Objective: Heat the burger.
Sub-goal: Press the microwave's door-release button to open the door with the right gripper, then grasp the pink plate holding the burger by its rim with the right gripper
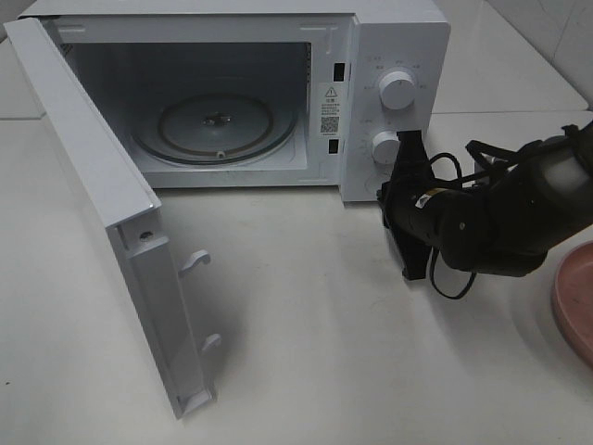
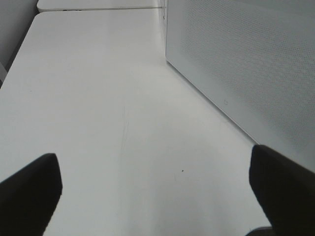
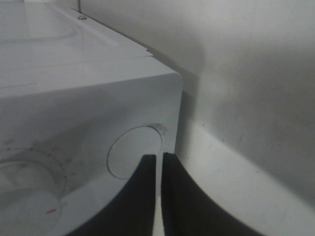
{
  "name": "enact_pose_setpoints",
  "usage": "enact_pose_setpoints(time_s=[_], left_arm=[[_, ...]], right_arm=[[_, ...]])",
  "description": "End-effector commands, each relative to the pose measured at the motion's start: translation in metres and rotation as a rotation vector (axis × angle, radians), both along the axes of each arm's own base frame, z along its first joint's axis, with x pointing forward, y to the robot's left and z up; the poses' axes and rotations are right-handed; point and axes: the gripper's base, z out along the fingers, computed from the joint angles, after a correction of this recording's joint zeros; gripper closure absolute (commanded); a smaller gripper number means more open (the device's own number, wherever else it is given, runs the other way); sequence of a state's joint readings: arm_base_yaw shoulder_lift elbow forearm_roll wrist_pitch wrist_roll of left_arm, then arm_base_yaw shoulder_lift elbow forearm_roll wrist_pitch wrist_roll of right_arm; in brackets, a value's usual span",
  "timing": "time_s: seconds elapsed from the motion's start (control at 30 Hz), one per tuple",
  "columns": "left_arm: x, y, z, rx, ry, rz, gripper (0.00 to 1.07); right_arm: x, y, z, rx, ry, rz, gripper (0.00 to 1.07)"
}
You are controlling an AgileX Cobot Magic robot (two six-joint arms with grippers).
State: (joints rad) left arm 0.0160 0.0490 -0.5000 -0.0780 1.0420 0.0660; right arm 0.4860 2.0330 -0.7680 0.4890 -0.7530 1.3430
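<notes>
Microwave (image 1: 394, 37) body, door (image 1: 83, 158) and knobs (image 1: 397, 90): white. Turntable (image 1: 215, 130): clear greyish glass with concentric rings. Label (image 1: 329, 109), 3 o'clock of the turntable: white with black print. Table (image 1: 324, 352): plain off-white. Plate (image 1: 576, 297), 4 o'clock edge of the high view: pink. Right gripper (image 3: 158, 158) and left gripper (image 2: 152, 164): black. Panel (image 2: 246, 59) in the left wrist view: white with a fine dot grid.

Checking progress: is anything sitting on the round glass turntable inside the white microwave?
No, the round glass turntable lies bare in the white microwave.
</notes>
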Motion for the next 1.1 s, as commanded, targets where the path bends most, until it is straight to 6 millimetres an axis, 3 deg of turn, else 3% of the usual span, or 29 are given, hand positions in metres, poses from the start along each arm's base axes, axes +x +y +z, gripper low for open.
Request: enact_pose_setpoints(time_s=[0.03,0.43,0.67,1.1], left_arm=[[0.0,0.0,0.0,0.001,-0.003,-0.004,0.09],[0.0,0.0,0.0,0.001,-0.003,-0.004,0.09],[0.0,0.0,0.0,0.001,-0.003,-0.004,0.09],[0.0,0.0,0.0,0.001,-0.003,-0.004,0.09]], right_arm=[[-0.007,-0.002,0.013,-0.06,-0.011,0.08,0.99],[-0.029,0.002,0.039,-0.304,0.084,0.411,0.96],[-0.045,0.001,0.052,-0.581,0.123,0.733,0.95],[-0.075,-0.007,0.078,-0.918,0.135,1.22,0.91]])
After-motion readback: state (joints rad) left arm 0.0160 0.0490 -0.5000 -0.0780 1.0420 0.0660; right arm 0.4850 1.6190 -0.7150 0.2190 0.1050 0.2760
